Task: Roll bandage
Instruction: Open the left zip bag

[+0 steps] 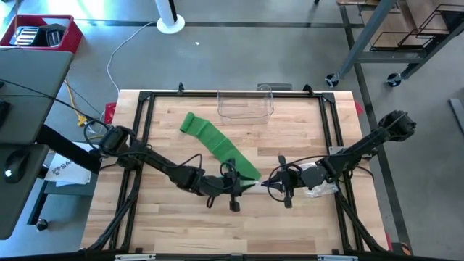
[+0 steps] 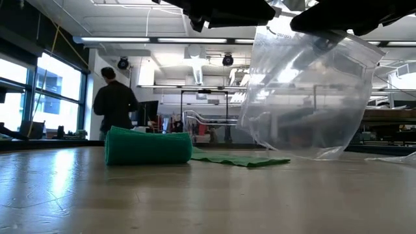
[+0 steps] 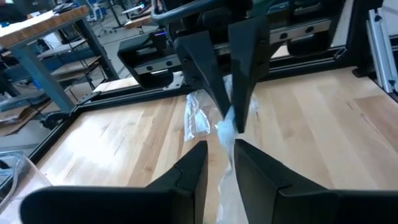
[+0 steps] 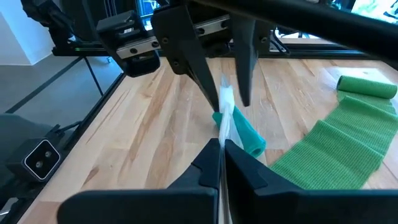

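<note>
Bandage: a green, ribbed elastic bandage (image 1: 217, 147) lies mostly unrolled in a diagonal strip across the middle of the light wooden desk (image 1: 167, 232); its rolled end sits toward the far side of the desk, seen in the low view as a short green cylinder (image 2: 148, 147).
Bandage near end: it reaches the spot where the two grippers meet; in the right wrist view a small green fold sits right beside the plastic pinched there.
Plastic bag: a clear, crinkled plastic bag (image 1: 317, 185) lies on the desk under the right arm, and another hangs in the air at the grippers, large and transparent in the low view.
Left gripper (image 1: 235, 190): at the centre of the desk, facing the right one; its fingers (image 3: 186, 177) stand slightly apart with a strip of the clear plastic running between them, and whether they press on it cannot be told.
Right gripper (image 1: 279, 186): just beside the left one; its fingers (image 4: 208, 163) are closed tight on the edge of the hanging plastic bag.
Container: a clear, empty-looking plastic box (image 1: 246, 103) stands at the far edge of the desk.
Room: a person in dark clothes (image 2: 114, 104) stands in the background, back turned.
</note>
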